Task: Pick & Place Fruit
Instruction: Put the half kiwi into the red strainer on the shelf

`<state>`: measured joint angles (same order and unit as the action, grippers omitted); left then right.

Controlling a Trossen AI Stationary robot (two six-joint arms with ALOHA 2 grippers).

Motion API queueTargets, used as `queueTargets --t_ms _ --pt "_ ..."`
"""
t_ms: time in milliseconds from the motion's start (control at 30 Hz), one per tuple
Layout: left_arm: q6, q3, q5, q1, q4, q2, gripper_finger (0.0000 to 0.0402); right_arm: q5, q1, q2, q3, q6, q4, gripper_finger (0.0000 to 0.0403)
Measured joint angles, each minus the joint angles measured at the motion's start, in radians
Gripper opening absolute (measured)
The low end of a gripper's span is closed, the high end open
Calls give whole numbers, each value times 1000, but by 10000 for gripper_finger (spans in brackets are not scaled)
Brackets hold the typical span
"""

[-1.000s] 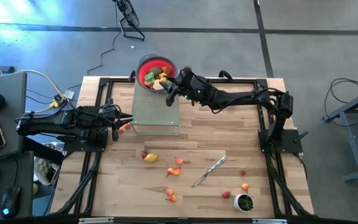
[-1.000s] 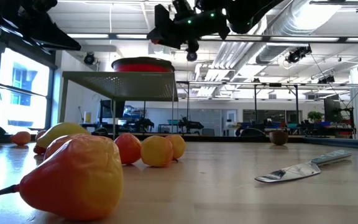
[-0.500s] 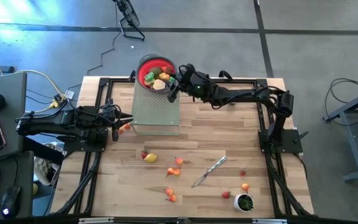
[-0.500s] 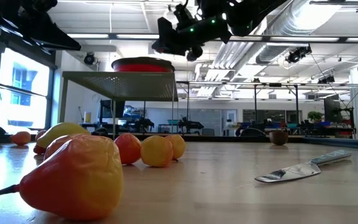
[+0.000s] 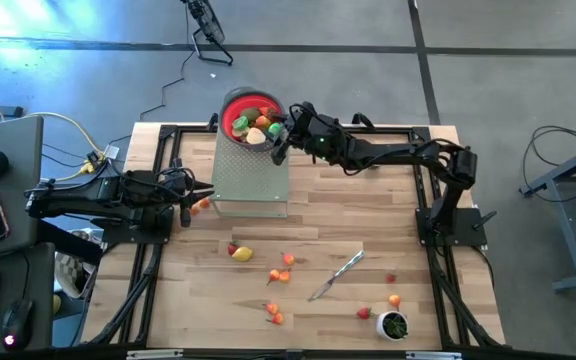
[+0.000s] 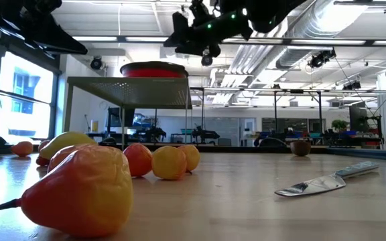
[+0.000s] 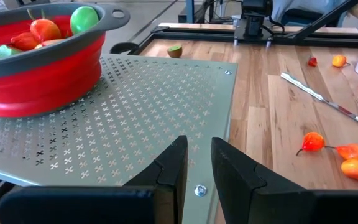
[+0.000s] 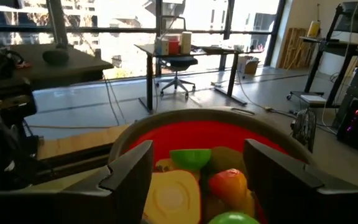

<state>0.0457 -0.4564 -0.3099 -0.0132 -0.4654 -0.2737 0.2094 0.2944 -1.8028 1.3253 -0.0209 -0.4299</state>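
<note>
- My right end effector [image 5: 280,135] hangs at the rim of the red bowl [image 5: 230,103], which sits on the perforated stand [image 5: 250,180] at the far side of the bench [image 5: 368,220]. Its fingers [image 8: 129,171] are spread wide with nothing between them; my right wrist view looks straight through the gap onto the fruit in the bowl [image 8: 194,180].
- That bowl already holds a heap: green, red, orange and a tan cut piece.
- The fruit still to fetch [image 5: 242,254] lies on the bare bench, on the near side of the stand from my right end effector and well apart from it: a yellow and red pair, orange ones [image 5: 286,261] beside the knife [image 5: 335,275], and more toward the near right corner by the white cup [image 5: 394,325].
- So, as I judge it, my next reach runs away from the bowl, back over the stand and down to the bench.
- My left end effector [image 5: 182,212] waits at the stand's left edge, fingers [image 7: 229,165] nearly together and empty, an orange piece [image 5: 201,204] just beside it.
- That piece is my left arm's by nearness; the ones at the cup are nearer my right arm.
- The pear-shaped pieces lie on their sides, stems pointing various ways, so I would grip across the body.
</note>
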Motion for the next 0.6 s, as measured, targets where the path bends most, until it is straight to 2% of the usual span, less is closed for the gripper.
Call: queueTargets --t_ms 300,600 --pt "34 0 0 0 -1 0 67 0 -47 134 0 -9 332 243" --pt "11 0 1 0 0 0 67 0 -105 245 0 17 590 243"
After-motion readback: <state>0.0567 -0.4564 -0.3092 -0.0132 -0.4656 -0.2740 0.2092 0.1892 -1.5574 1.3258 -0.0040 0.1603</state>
